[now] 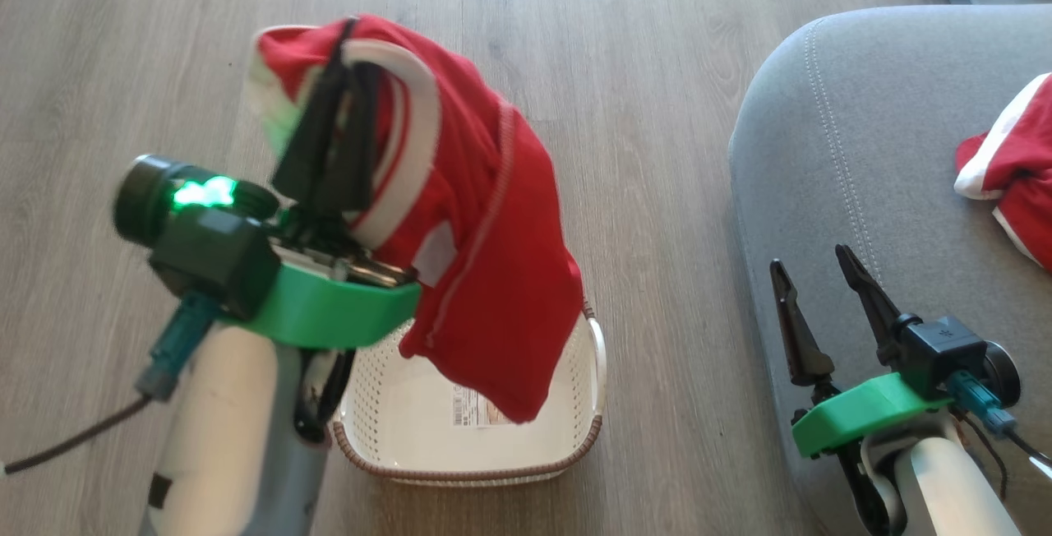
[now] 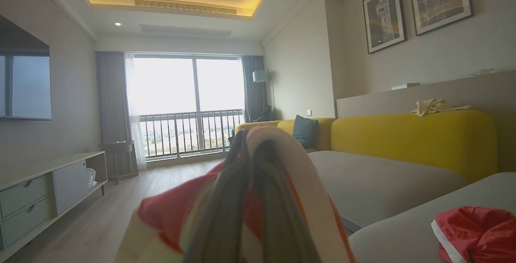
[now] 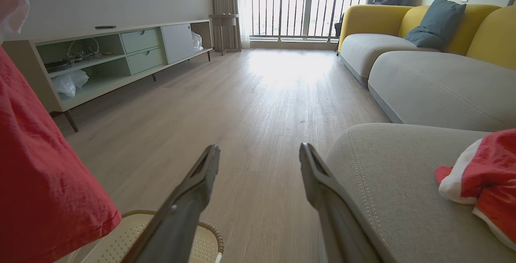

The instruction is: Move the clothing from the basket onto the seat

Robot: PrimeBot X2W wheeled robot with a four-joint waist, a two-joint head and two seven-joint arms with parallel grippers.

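Observation:
My left gripper (image 1: pixel 349 67) is shut on a red garment with white bands (image 1: pixel 485 224), which hangs in the air above the cream basket (image 1: pixel 583 429). The lifted cloth wraps my fingers in the left wrist view (image 2: pixel 258 198). The basket holds a paper label and no cloth that I can see. A second red and white garment (image 1: pixel 1015 166) lies on the grey seat (image 1: pixel 855 133) at the right. My right gripper (image 1: pixel 814 273) stands open and empty over the seat's rounded corner, its fingers (image 3: pixel 193 190) spread wide apart.
Wood floor (image 1: pixel 641 67) surrounds the basket. A pale green and white TV cabinet (image 3: pixel 121 53) lines the left wall. A yellow-backed sofa (image 2: pixel 411 138) with a dark cushion runs beyond the seat. A balcony window (image 2: pixel 187 101) closes the far end of the room.

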